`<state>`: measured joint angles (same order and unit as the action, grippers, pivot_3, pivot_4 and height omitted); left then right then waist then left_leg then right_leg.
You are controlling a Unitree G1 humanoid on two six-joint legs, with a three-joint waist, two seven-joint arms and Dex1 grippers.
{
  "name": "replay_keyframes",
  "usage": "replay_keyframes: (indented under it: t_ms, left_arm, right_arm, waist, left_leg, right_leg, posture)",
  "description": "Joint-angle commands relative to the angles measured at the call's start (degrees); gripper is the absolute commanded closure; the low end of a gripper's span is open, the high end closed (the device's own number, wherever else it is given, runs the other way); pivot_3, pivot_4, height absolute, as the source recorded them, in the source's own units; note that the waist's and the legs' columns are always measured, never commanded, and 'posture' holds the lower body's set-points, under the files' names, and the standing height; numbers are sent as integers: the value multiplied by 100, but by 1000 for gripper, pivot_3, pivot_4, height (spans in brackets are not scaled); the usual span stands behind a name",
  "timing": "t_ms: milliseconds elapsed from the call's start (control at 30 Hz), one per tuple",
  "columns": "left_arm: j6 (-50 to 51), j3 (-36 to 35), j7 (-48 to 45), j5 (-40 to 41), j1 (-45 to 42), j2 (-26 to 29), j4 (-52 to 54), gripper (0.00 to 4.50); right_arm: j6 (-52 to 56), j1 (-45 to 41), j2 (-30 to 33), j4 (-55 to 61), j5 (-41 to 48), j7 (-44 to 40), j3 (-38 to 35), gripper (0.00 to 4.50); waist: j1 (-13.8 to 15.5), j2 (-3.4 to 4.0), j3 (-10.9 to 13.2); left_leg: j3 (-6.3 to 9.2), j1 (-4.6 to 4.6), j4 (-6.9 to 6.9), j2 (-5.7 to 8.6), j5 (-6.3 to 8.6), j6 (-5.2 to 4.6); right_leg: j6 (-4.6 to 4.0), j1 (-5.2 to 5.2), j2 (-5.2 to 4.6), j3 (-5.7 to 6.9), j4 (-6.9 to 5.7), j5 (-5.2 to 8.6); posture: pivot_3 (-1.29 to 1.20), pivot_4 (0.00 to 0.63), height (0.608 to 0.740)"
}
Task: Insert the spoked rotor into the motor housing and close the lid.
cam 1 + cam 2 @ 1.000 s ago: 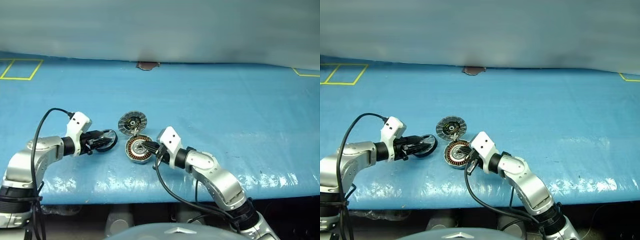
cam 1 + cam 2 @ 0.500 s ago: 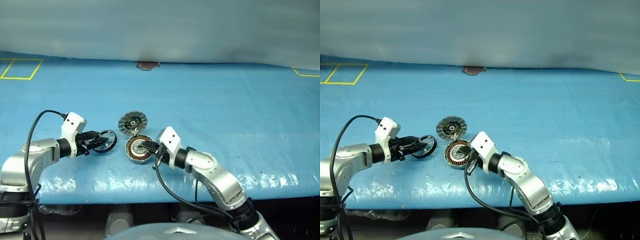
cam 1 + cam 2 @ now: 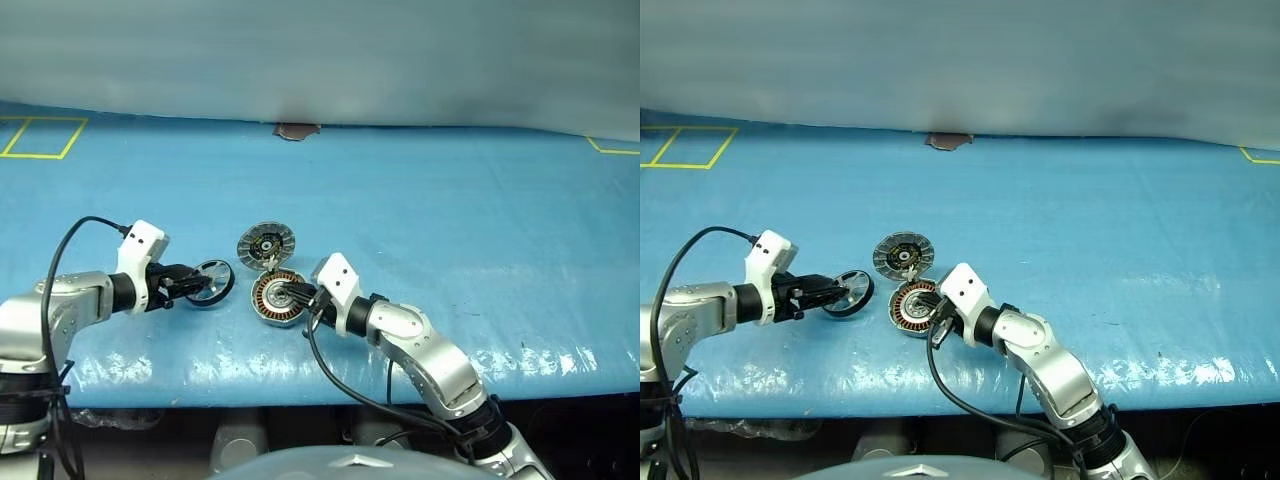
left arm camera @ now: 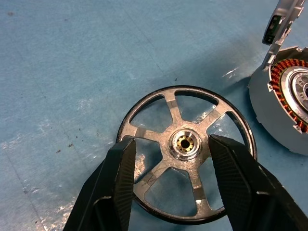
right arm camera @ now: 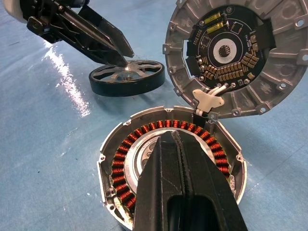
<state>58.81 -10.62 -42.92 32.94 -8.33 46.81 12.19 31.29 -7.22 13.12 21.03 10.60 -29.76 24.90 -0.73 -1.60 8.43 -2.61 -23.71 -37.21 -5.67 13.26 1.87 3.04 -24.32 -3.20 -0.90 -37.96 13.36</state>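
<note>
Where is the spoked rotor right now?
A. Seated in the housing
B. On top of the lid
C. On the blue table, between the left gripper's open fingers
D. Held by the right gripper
C: the rotor lies on the table, the left gripper straddling its hub.

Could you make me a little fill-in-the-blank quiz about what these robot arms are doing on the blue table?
1. The left gripper has its fingers either side of the spoked rotor's ____.
2. The lid stands ____ beside the motor housing.
3. The right gripper's fingers are ____, over the housing's middle.
4. The housing's windings are ____ in colour.

Answers: hub; open; shut; copper-orange
</note>
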Motion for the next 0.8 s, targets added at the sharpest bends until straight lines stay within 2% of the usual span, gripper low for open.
replay_keyframes:
  t_ms: [33, 267, 467, 533, 633, 800]
  left_arm:
    - [153, -522, 88, 378, -211, -15, 448, 1914]
    - [308, -704, 11, 532, -360, 382, 602, 1914]
    - [-1961, -509, -1169, -297, -395, 1033, 140, 1914]
    - [-3001, -63, -1919, -893, -379, 1534, -251, 1914]
    - [-3580, 641, -2953, -1292, -630, 2154, -650, 1914]
    - [-4141, 1498, -3924, -1635, -1754, 1999, -1361, 1914]
  right_arm:
    - [-120, 39, -47, 144, 15, 30, -32, 4500]
    - [-147, 21, -80, 96, 14, 34, -42, 4500]
    - [-209, -23, -131, 8, 1, 22, -26, 4500]
    - [-239, -23, -151, -25, -12, 25, -17, 4500]
    - [-271, -15, -178, -56, -35, 32, -3, 4500]
    - [-306, 19, -240, -81, -75, 61, -16, 4500]
  waist:
    - [0, -1, 0]
    - [-24, -1, 0]
    - [0, 0, 1]
    - [-4, 1, 1]
    - [1, 5, 3]
    - [64, 0, 3]
  left_leg:
    - [1, 0, 0, 0, 0, 0]
    - [2, 2, 0, 0, 0, 0]
    - [0, 1, 1, 0, 0, 0]
    - [0, 2, 2, 0, 0, 1]
    - [-5, 1, 6, 0, -1, 1]
    - [-4, -12, 1, 0, 0, 1]
  right_leg:
    - [0, 0, 0, 0, 0, 0]
    - [0, 1, 0, 0, -2, 0]
    - [-4, -1, 0, 0, 1, 1]
    - [-6, -2, 0, 1, -1, 3]
    - [-9, -8, 0, -1, 1, 5]
    - [-8, -12, 0, 2, 2, 4]
  posture:
    - [0, 150, 740]
    - [0, 150, 740]
    - [0, 150, 740]
    - [0, 150, 740]
    - [0, 150, 740]
    - [0, 150, 740]
